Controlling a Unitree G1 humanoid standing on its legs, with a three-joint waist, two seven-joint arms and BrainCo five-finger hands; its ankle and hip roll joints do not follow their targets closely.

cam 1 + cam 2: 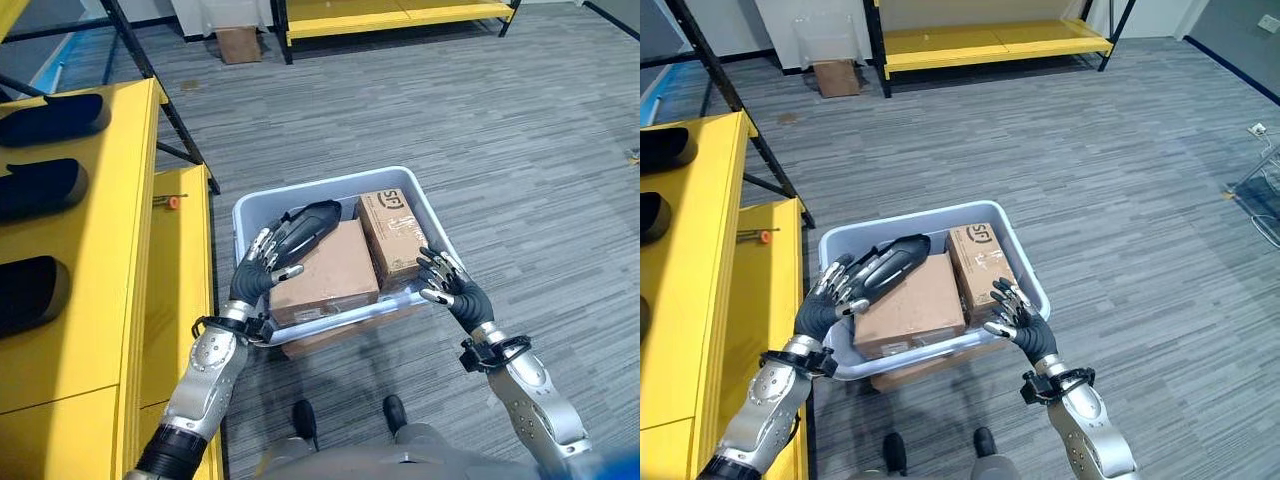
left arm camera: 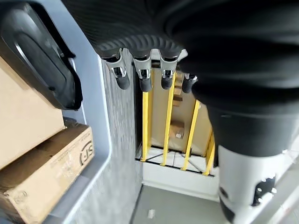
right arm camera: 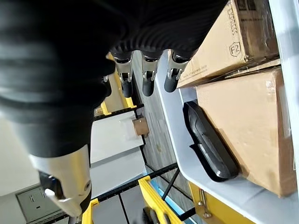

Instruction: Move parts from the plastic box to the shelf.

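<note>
Your left hand (image 1: 262, 268) and right hand (image 1: 447, 283) flank the plastic box (image 1: 245, 215); fingers relaxed, spread, gripping nothing; black part (image 1: 305, 226) lies on cardboard boxes (image 1: 330, 270) inside; yellow shelf (image 1: 95, 300) beside.

Grey plastic box (image 1: 250, 215), cardboard boxes (image 1: 325, 272), black part (image 1: 308, 224) inside

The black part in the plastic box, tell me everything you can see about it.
The black part is a long, curved shell that looks like moulded plastic, dark and slightly glossy, with rounded ends. It lies tilted at the far left corner of the pale blue plastic box, resting on the larger cardboard box and leaning towards the box's rim. The left hand is beside its near end; whether they touch is unclear.
</note>
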